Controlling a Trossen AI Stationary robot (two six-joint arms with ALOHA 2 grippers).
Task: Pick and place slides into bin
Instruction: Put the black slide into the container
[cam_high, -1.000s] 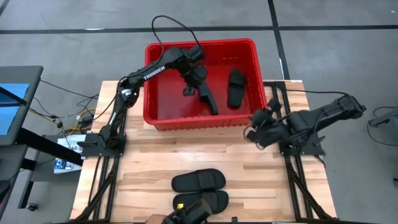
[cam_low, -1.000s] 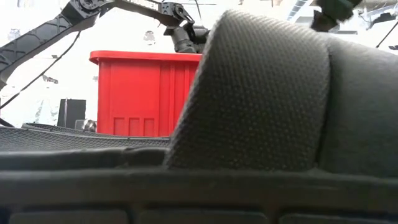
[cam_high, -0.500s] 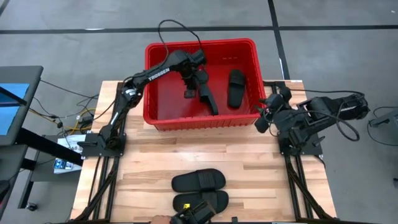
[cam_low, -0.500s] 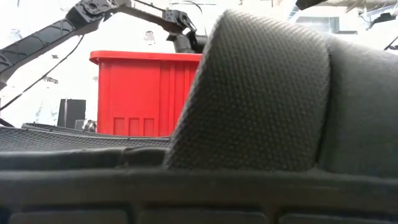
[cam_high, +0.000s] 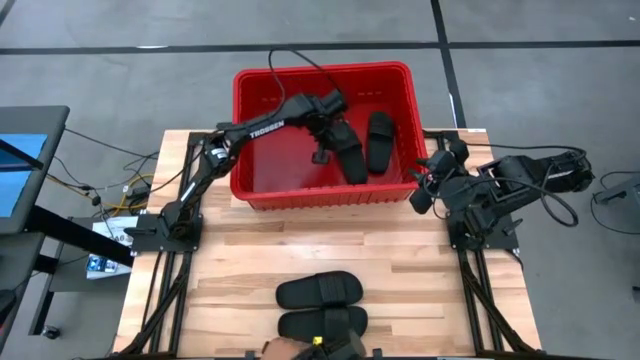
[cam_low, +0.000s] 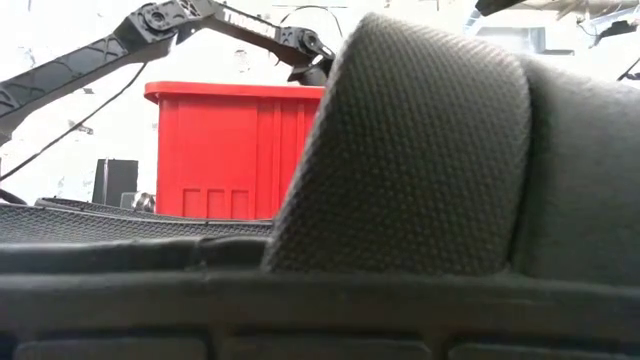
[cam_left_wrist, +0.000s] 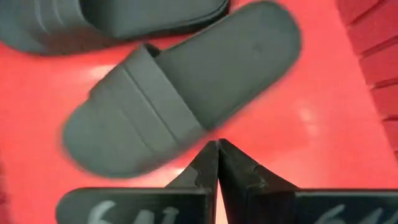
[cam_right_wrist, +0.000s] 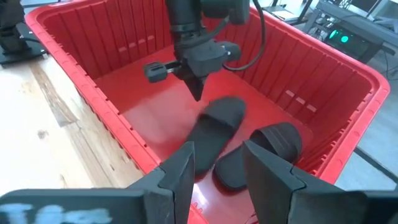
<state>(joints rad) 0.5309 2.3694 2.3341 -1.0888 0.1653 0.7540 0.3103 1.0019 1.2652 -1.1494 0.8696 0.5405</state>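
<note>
Progress check, slides into bin: two of four in.

Red bin sits at upper centre of the high view, at the far edge of the table. On its floor lie two slides: one slide toward the bin's right side, a second slide just left of it, lying at a slant. In the right wrist view the two lie close together, heel ends near touching; cannot tell if they actually meet.

Left gripper reaches into the bin above the slanted slide. Its fingers are pressed together, tips meeting, nothing between them. The slide lies free on the red floor below, so I judge that one delivered.

Right gripper waits at the bin's right side, outside the rim, fingers parted and empty.

Remaining: two slides at lower centre of the high view, near the table's front edge. The upper slide lies clear; the lower slide is partly at the frame edge. Both look untouched by the arms.

Low view is mostly blocked by a dark textured surface close to the lens; the bin's front wall and the left arm show behind it.
</note>
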